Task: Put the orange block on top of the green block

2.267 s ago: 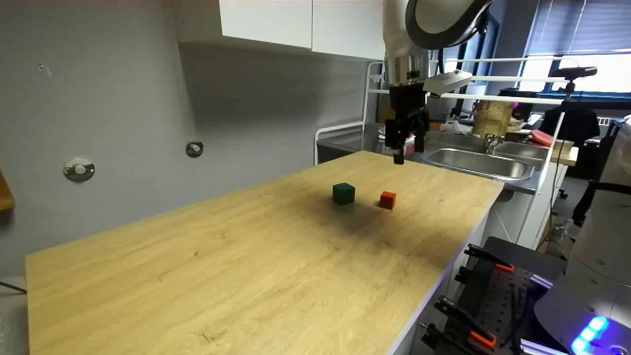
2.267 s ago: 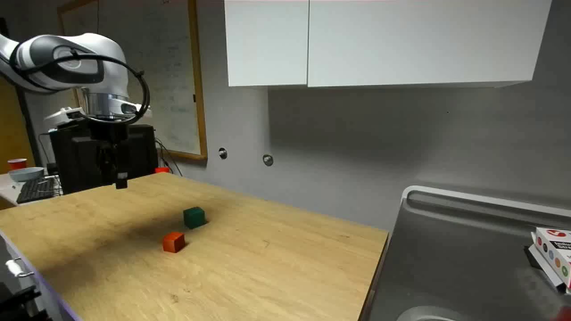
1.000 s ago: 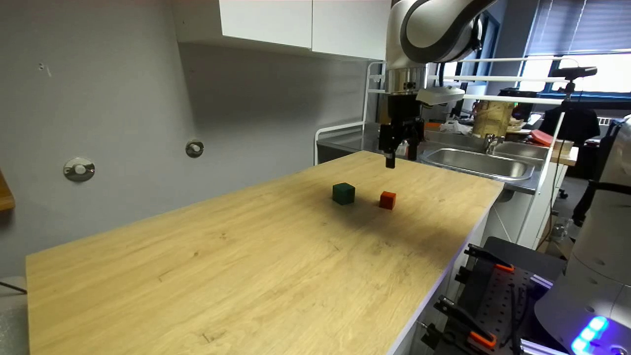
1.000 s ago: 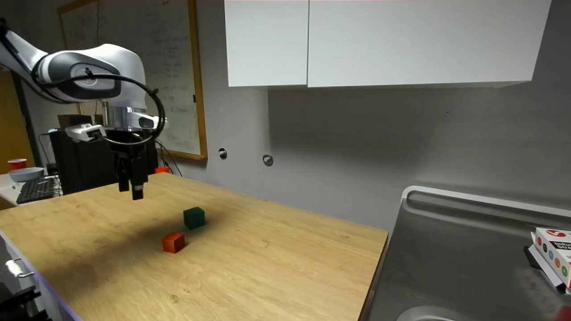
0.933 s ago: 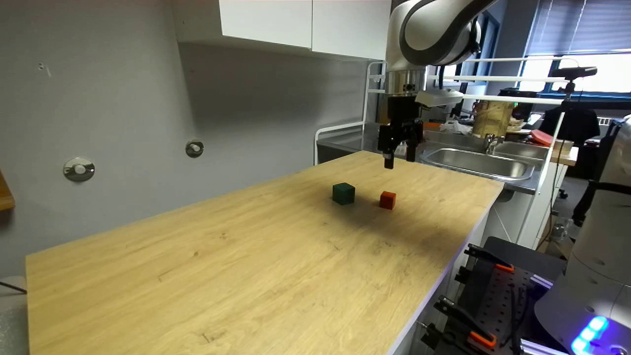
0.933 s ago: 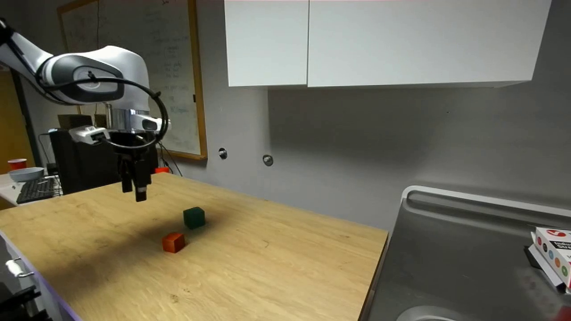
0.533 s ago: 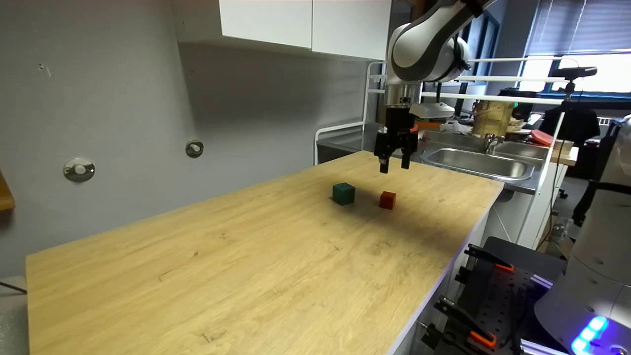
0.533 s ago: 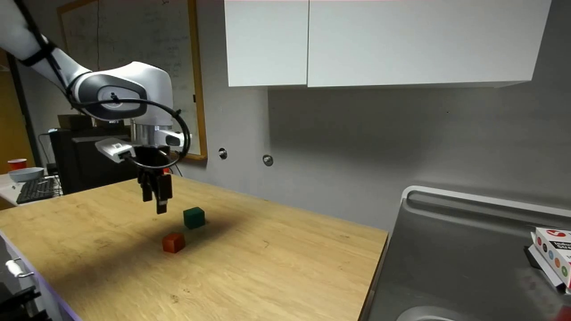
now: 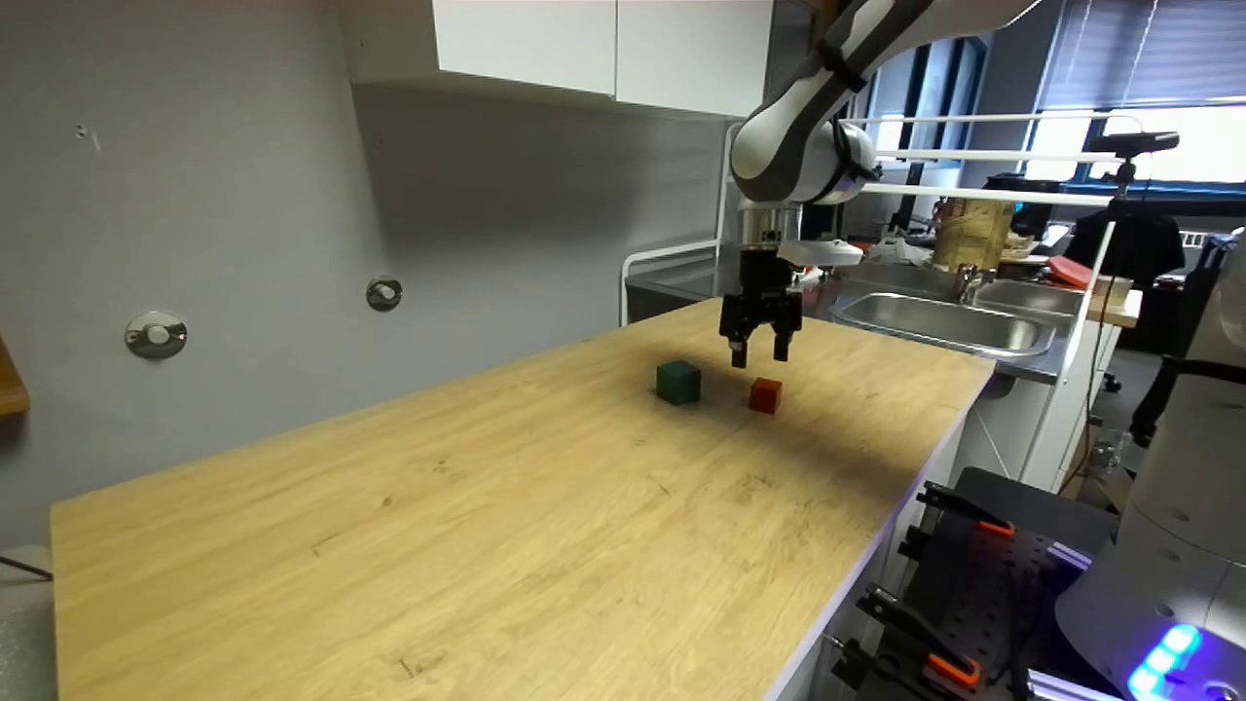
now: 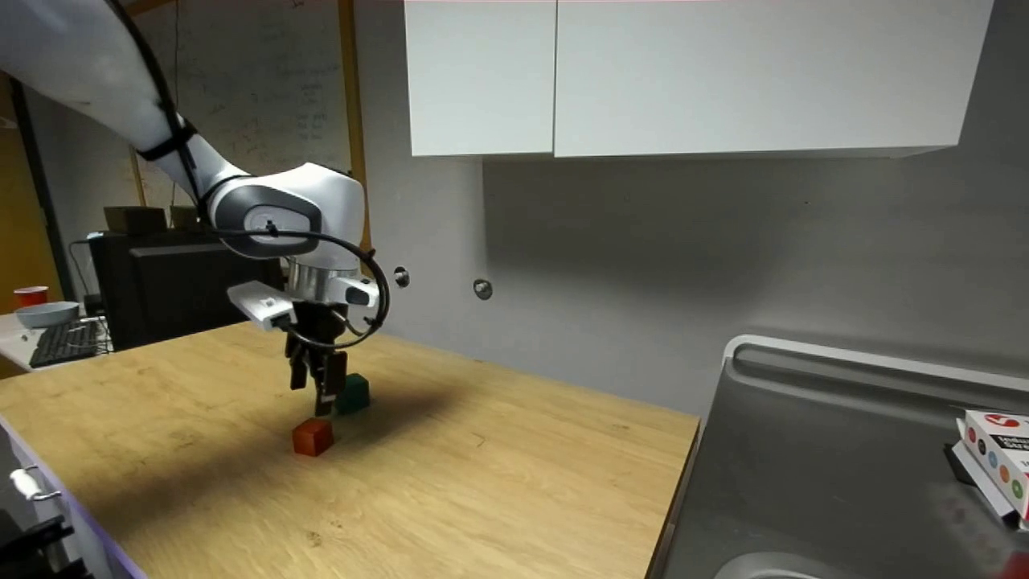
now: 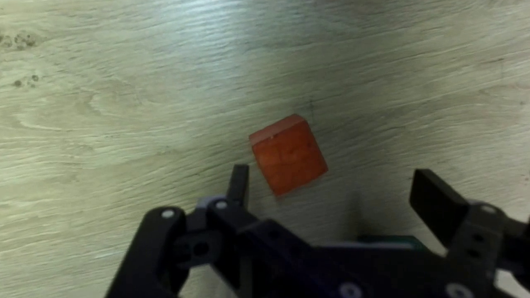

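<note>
- In an exterior view: medium range, angled down along the table [image 9: 535,497] toward the sink [image 9: 939,316].
- In an exterior view: medium range, angled down toward the whiteboard [image 10: 265,84] and wall [image 10: 627,314].
- Wrist view: close range, facing downward, orange block [image 11: 290,157] near centre.
- Shared in both exterior views: cabinets [image 9: 584,44].
- Shared by all 3 views: table, orange block.

On the worktop [image 9: 389,545], the orange block [image 9: 765,396] is placed nearer to the edge facing the robot base [image 9: 1158,545], the green block [image 9: 678,383] nearer to the edge along the wall [image 9: 234,234], and the two are set apart. Above the worktop, near both blocks, the gripper [image 9: 760,356] is held. In an exterior view, a sink [image 9: 949,321] is seen beyond the far edge. In an exterior view, a carton [image 10: 1001,458] is seen on the counter [image 10: 820,482] past the right edge.
</note>
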Robot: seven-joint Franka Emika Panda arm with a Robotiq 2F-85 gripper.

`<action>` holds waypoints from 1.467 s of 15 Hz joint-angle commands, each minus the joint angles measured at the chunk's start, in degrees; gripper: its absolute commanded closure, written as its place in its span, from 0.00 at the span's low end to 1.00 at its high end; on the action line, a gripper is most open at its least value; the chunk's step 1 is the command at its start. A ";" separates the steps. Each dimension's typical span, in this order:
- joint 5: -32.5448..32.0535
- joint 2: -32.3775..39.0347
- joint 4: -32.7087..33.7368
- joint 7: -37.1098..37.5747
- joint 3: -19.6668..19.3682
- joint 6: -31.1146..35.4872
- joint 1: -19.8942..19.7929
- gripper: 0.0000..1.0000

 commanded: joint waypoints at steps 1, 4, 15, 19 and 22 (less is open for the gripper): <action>3.13 6.51 5.11 -3.35 0.51 -1.78 -1.59 0.00; 3.99 9.87 6.29 -4.24 0.57 -1.98 -3.07 0.00; 2.08 10.59 8.01 -2.86 0.41 -3.03 -5.06 0.79; -0.22 9.55 9.29 -1.56 0.42 -3.43 -3.89 0.81; -2.75 9.56 11.45 -0.62 0.89 -4.11 -2.44 0.81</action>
